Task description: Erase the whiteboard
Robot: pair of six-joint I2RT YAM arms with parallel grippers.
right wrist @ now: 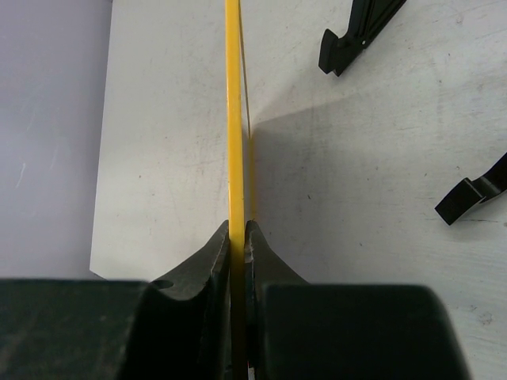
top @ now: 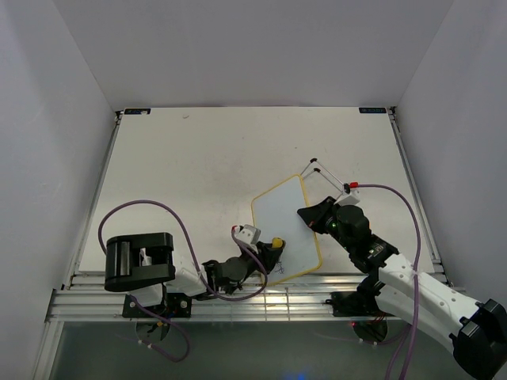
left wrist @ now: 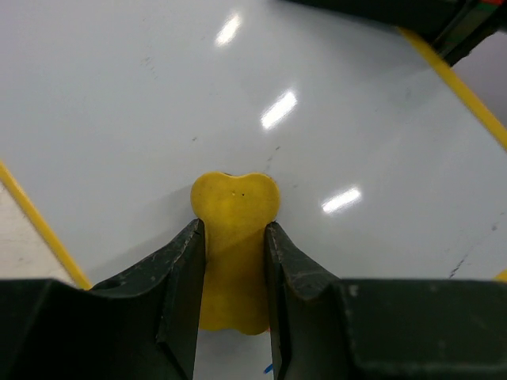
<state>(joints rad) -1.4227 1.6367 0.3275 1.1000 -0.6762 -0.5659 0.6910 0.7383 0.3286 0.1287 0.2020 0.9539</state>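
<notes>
The desk (top: 198, 174) is white and a little scuffed, with plain white walls (top: 47, 119) on three sides. Two small dark labels (top: 137, 112) sit at its far corners, and metal rails (top: 238, 297) run along the near edge. A small yellow eraser (left wrist: 234, 207) – peanut-shaped – is near that edge.

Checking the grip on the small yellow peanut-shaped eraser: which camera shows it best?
The left wrist view: the small yellow peanut-shaped eraser fills the centre, clamped by the left gripper over the white, yellow-framed whiteboard. The top external view shows it only as a yellow speck; the right wrist view shows none.
</notes>
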